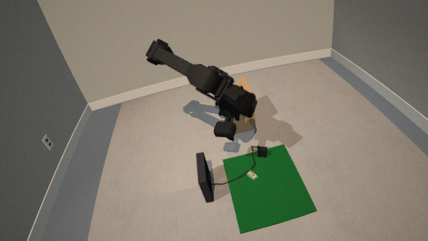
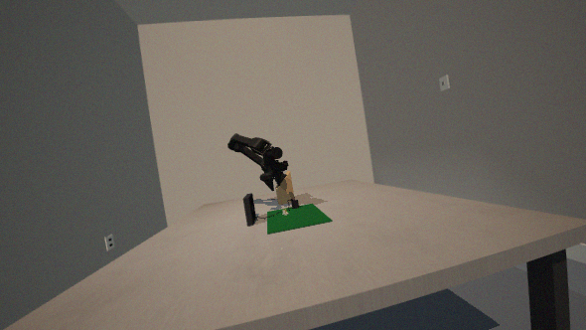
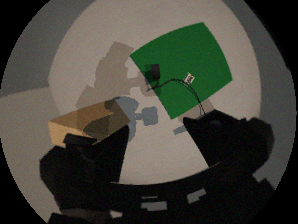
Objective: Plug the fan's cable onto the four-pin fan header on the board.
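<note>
The green board (image 1: 276, 196) (image 2: 303, 221) (image 3: 200, 45) lies flat. The pale header (image 1: 252, 176) (image 2: 285, 212) (image 3: 188, 78) stands on it with its pins bare. The black plug (image 1: 262, 152) (image 2: 295, 204) (image 3: 156, 71) sits on the board near its back edge, away from the header. The thin dark cable (image 1: 237, 178) (image 3: 172, 80) runs from the plug, close past the header, to the black fan (image 1: 204, 178) (image 2: 249, 210), which stands upright left of the board. My gripper (image 3: 156, 124) is open and empty, raised behind the board, clear of plug and board.
A wooden block (image 1: 244, 83) (image 2: 284, 195) (image 3: 90, 120) stands behind the board, partly hidden by the arm in the top and exterior views and close beside the left finger in the wrist view. The right finger hides the fan there. Walls stand around the table.
</note>
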Available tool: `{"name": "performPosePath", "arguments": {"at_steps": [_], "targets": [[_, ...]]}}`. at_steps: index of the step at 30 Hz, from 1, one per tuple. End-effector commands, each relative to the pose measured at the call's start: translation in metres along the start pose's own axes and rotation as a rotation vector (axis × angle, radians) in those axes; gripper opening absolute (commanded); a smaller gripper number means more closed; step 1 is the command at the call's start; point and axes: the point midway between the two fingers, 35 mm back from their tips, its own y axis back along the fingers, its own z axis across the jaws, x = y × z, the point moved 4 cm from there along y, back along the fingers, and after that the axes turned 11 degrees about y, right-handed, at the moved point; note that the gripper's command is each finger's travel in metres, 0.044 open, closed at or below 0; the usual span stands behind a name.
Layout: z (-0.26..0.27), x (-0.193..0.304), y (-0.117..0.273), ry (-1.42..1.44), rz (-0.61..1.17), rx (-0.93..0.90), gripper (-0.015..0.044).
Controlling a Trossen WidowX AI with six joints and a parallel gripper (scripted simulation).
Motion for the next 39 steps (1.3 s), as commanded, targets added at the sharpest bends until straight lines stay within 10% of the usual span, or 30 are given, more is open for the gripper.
{"name": "performPosePath", "arguments": {"at_steps": [1,9,39], "targets": [[-0.004,-0.005,0.009,-0.021,0.054,0.078,0.0440],[-0.002,-0.005,0.007,-0.070,0.041,0.059,0.0440],[-0.018,-0.084,0.040,-2.418,-0.089,0.109,0.0440]]}}
